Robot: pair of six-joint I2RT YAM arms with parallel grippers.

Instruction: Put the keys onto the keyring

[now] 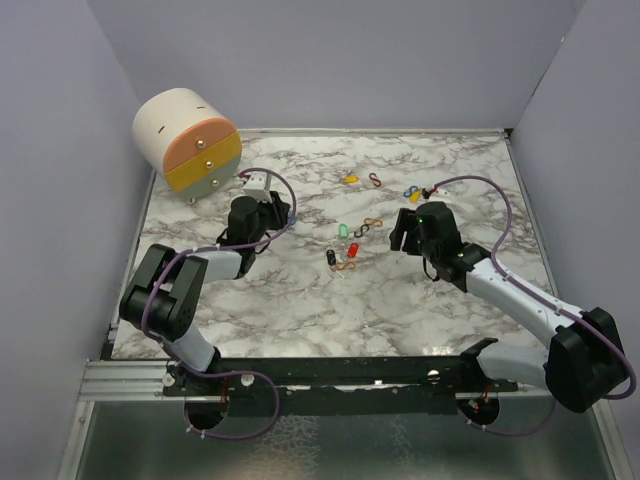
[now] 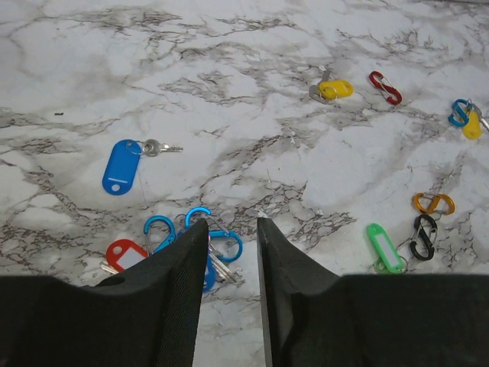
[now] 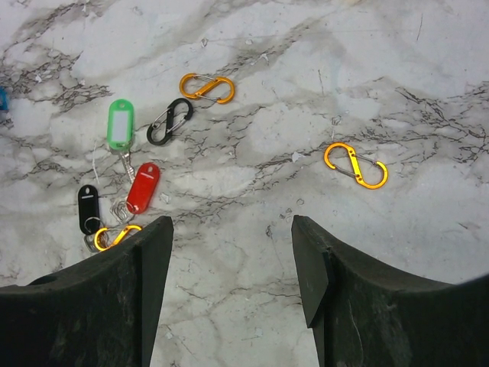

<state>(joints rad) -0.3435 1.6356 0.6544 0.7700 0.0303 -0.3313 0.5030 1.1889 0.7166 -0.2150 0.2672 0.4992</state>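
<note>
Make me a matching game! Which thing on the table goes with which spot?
Things:
1. red clip
2. black clip
3. blue key tag

Spots:
A. beside the green key tag
B. has a small silver key attached
C. beside a yellow key tag

Pairs: 1-C, 2-A, 3-B

jaws apart over marble table (image 3: 306, 99); green tag (image 3: 120, 124), red tag (image 3: 143, 187), black tag (image 3: 89, 208) clustered.
</note>
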